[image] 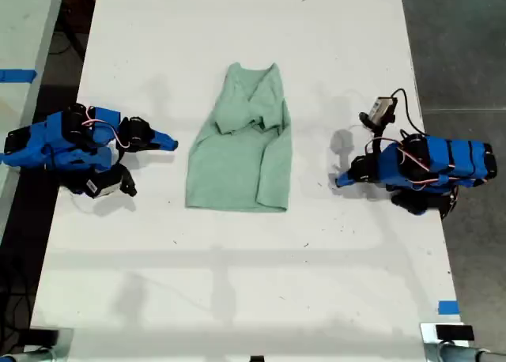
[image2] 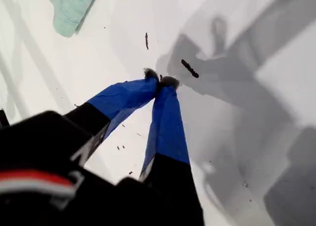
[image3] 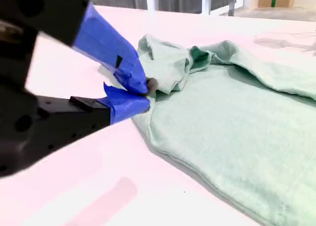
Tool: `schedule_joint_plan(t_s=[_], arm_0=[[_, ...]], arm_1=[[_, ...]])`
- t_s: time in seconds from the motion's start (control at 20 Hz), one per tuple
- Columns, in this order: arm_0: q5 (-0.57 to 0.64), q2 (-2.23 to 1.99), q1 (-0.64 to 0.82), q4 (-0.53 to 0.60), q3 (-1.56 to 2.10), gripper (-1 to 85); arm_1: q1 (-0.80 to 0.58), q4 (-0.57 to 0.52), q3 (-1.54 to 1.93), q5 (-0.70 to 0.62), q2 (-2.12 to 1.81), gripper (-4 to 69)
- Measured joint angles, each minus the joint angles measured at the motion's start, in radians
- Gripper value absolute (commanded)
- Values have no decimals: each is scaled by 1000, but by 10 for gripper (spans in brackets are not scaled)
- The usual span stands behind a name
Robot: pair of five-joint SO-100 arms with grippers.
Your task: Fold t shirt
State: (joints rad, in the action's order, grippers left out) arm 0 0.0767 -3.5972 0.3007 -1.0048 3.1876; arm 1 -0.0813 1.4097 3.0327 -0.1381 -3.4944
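White tabletop (image: 237, 283) carries the t shirt (image: 241, 145) at its middle, sleeves already tucked inward, but the lengthwise fold looks still to be done. My first gripper (image2: 159, 79) hangs empty above bare table with tips together; my second gripper (image3: 147, 94) sits nearly closed beside the shirt's edge, and I cannot tell whether it pinches cloth.
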Motion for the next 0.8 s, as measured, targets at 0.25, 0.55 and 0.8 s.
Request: schedule_joint_plan(t_s=[0.25,0.55,0.8], arm_0=[[0,0,0,0,0,0],[0,0,0,0,0,0],[0,0,0,0,0,0]], arm_1=[[-5,0,2,-2,0,19],[-5,0,2,-2,0,19],[-11,0,2,-12,0,19]])
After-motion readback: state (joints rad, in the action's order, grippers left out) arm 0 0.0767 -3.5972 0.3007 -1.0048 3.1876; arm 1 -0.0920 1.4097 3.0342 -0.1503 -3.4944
